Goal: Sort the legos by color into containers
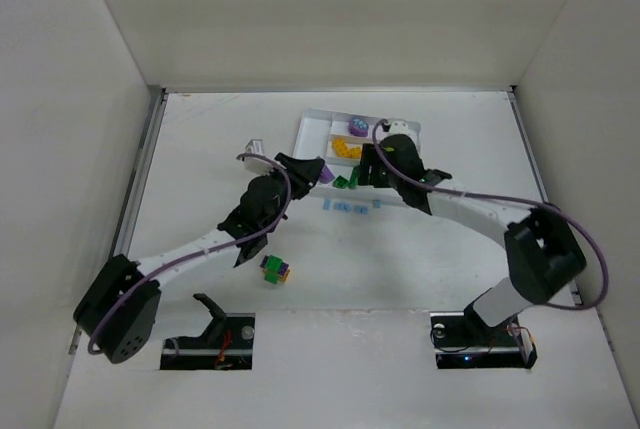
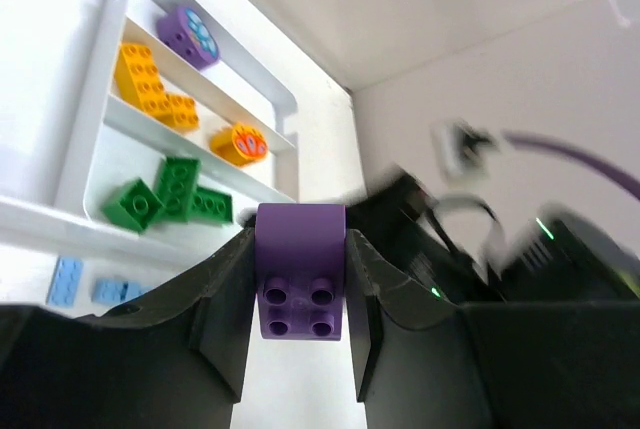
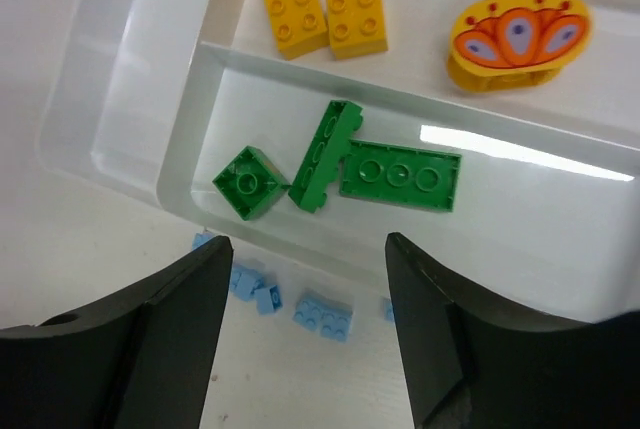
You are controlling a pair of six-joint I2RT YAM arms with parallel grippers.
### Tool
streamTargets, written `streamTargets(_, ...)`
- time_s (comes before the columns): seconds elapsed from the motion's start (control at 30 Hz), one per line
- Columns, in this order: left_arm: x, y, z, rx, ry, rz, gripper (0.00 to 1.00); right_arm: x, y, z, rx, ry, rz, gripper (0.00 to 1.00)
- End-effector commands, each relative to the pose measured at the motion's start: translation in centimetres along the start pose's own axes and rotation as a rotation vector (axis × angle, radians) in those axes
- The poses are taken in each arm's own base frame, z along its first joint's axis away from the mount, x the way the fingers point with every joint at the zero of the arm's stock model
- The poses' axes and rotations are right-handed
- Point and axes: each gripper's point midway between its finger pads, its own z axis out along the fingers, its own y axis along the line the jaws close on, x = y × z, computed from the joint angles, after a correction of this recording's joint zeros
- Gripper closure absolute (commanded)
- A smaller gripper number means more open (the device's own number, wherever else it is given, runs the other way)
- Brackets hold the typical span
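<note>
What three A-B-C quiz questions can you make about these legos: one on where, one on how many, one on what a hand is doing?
1. Where are the pale blue bricks? A) on the table, just outside the tray B) inside the tray C) on the tray's rim
2. How many green bricks lie in the tray? A) one B) three C) six
3. What is the left hand doing? A) open, empty B) shut on a yellow brick C) shut on a purple brick
Answers: 1 A, they lie beside its wall; 2 B, three share one section; 3 C, purple shows between its fingers.
</note>
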Motion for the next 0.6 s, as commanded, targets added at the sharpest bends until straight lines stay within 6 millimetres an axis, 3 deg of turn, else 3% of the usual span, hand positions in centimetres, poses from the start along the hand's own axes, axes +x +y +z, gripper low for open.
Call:
streamTargets(0.0,-1.9,-1.2,3.5,-0.034,-0.077,0.030,0.80,-5.0,-0.4,-3.7,-0.039,-0.235,0.151,0.32)
streamTargets(0.2,-1.2,1.5,11.3,-0.196,-0.082,0.078,0.80,-3.0,-3.6,-8.0,-0.042,-0.360,0.292,0.34)
streamTargets(0.4,-1.6,3.6,18.4,-0.296,-0.119,0.105,0.79,-1.4,-4.2,-10.4,-0.069,-0.384,0.314,0.34)
streamTargets(0.57,-1.8,4.7,22.3,-0.354,-0.132,0.142,0.79,-0.6,-3.7,-11.9,-0.124,-0.394,0.335,0.34)
